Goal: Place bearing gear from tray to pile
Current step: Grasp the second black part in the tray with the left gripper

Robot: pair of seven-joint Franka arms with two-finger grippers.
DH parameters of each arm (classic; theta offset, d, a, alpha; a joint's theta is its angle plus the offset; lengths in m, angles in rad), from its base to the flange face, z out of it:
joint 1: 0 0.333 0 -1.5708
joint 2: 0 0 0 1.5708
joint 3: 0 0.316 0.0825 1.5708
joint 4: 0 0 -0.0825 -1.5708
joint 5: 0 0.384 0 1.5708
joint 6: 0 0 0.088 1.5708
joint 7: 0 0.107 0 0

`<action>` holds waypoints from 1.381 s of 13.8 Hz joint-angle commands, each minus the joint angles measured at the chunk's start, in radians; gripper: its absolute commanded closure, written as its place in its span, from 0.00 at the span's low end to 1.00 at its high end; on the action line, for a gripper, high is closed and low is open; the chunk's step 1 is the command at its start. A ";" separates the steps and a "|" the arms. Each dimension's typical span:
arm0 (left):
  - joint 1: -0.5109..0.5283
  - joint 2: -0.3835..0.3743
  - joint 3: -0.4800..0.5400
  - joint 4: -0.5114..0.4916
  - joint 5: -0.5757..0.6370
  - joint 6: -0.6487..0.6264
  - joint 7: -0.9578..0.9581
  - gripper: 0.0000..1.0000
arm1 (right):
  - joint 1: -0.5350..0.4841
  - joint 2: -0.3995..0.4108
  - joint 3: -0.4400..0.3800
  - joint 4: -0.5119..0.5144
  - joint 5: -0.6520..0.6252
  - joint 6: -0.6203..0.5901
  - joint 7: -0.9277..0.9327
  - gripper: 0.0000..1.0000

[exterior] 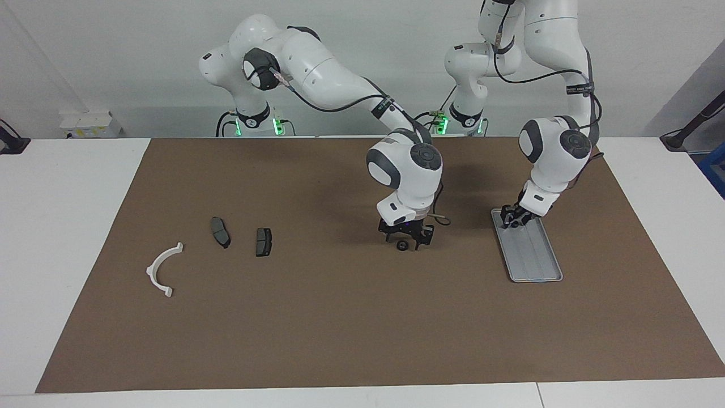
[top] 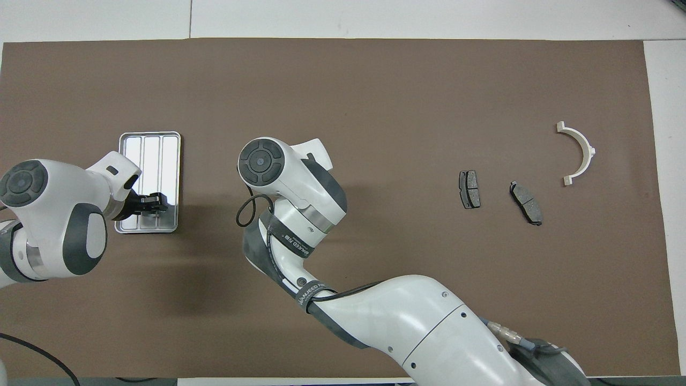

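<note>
A small black bearing gear lies on the brown mat, between the silver tray and the pile. My right gripper is down around it, open, one finger on either side. In the overhead view the right wrist hides both the gripper and the gear. My left gripper hovers low over the end of the tray nearer the robots. The pile lies toward the right arm's end: two dark pads and a white arc.
The brown mat covers most of the white table. A loose cable loop hangs from the right wrist. In the overhead view the pads and the arc lie apart from each other.
</note>
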 commanded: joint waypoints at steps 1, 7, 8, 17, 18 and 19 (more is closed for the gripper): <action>0.013 -0.012 -0.005 -0.025 0.006 0.025 0.013 0.39 | -0.005 0.017 0.004 0.019 0.017 0.024 0.032 0.10; 0.013 -0.004 -0.007 -0.027 0.006 0.034 0.011 0.68 | -0.011 0.014 0.004 -0.016 0.015 0.069 0.029 0.20; 0.013 -0.004 -0.007 -0.025 0.007 0.033 0.011 0.79 | -0.011 0.014 0.004 -0.016 0.017 0.069 0.029 0.22; 0.013 -0.030 -0.004 0.212 0.000 -0.291 -0.006 0.96 | -0.023 0.012 0.004 -0.021 0.040 0.081 0.021 1.00; 0.011 -0.030 -0.004 0.220 -0.003 -0.292 -0.010 0.96 | -0.023 0.012 0.004 -0.019 0.034 0.070 0.014 1.00; 0.008 -0.029 -0.004 0.237 -0.005 -0.299 -0.032 0.96 | -0.029 0.009 0.004 -0.016 0.026 0.057 0.002 1.00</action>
